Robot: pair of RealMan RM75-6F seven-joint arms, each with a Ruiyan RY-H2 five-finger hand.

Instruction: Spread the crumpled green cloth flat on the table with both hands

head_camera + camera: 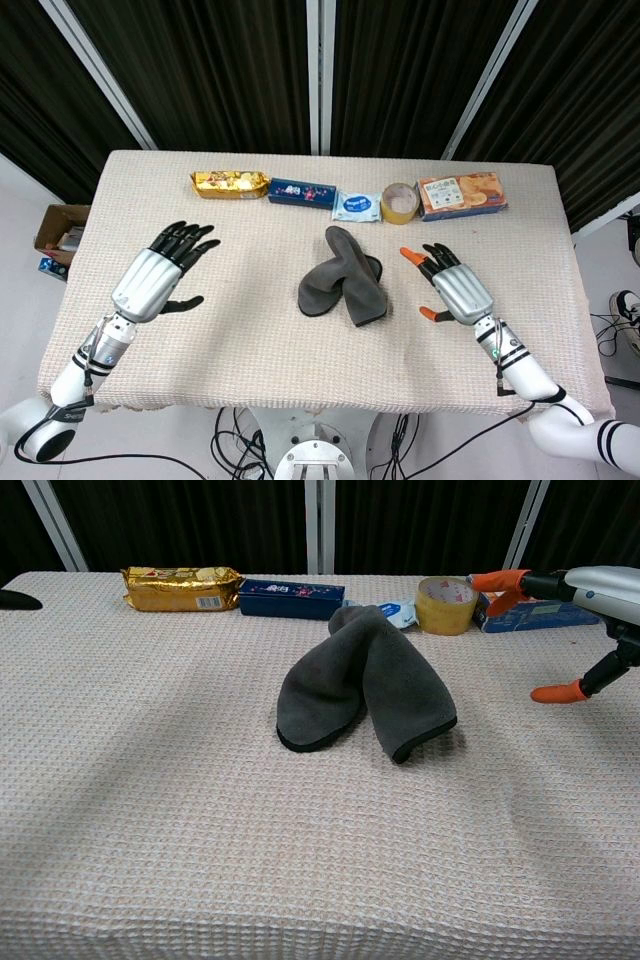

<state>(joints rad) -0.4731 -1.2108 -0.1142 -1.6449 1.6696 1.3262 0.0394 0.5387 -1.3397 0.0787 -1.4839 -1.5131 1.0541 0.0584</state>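
Pre-grasp step: cloth (345, 277) lies folded over at table (250, 360) centre, untouched. Left hand (160, 272) and right hand (455, 285) hover either side, both empty, fingers spread. Next, probably: each reaches in, grips an edge, pulls apart.

L hand (18, 600) mostly cut off at chest view's edge; pkg labels unreadable.

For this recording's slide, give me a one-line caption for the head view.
Both open hands, left hand and right hand, flank the folded grey-looking cloth on the table.
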